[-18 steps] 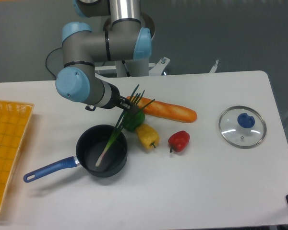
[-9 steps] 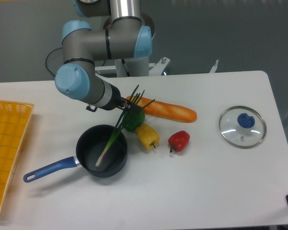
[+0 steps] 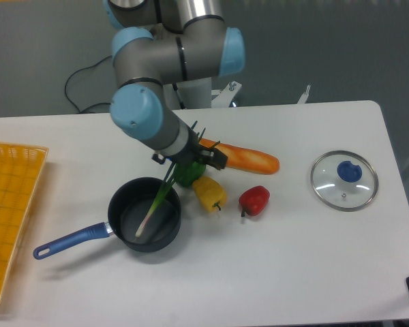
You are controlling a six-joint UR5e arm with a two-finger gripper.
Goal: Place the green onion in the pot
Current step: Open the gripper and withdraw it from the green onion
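The green onion (image 3: 155, 203) leans in the pot (image 3: 144, 215), its white bulb end low on the pot's floor toward the lower left; its long axis runs diagonally up to the right, crossing the rim, the dark leaves fanning out by the gripper (image 3: 206, 155); the jaws are open, not closed around the leaves; the pot's blue handle points lower left across the bench (image 3: 293, 266); a green pepper (image 3: 189, 172) sits just beside the pot's rim.
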